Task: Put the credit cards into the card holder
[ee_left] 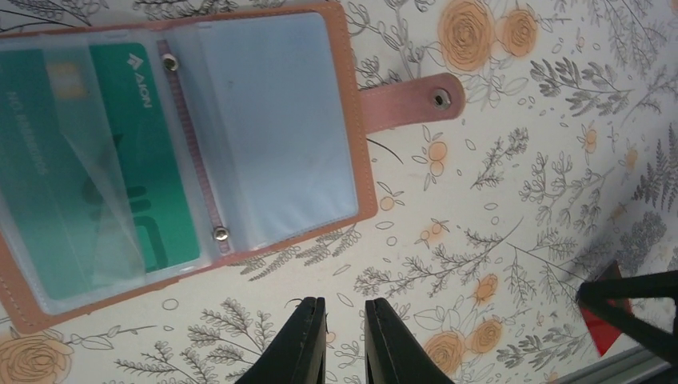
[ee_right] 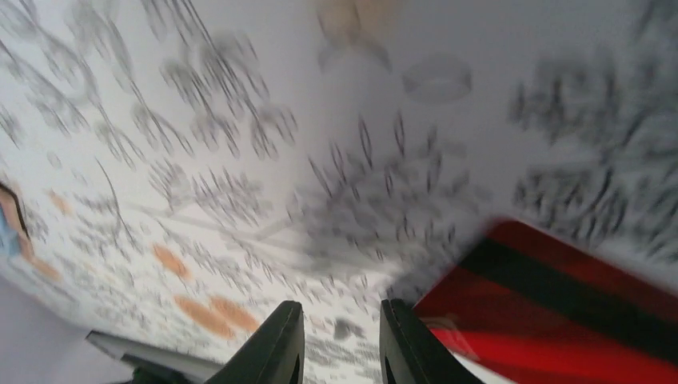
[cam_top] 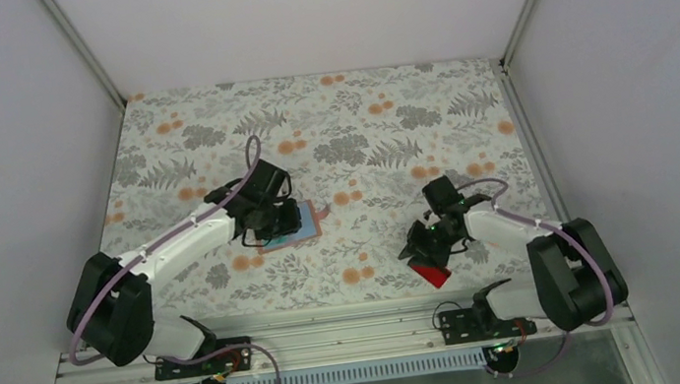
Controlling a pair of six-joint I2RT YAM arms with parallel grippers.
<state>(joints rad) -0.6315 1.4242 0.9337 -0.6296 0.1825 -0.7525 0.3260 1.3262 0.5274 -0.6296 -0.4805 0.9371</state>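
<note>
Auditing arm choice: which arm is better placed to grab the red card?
Right: the right gripper sits beside the red card, while the left gripper is away at the open card holder.

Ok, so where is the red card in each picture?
Top external: the red card lies near the front edge of the table, right of the middle.
Left wrist: only a small red piece shows, in the bottom right corner, partly behind something dark.
Right wrist: it looks big and blurry, at the bottom right.
Shared landmark: the flowered tablecloth lies under the card in all three views.
</note>
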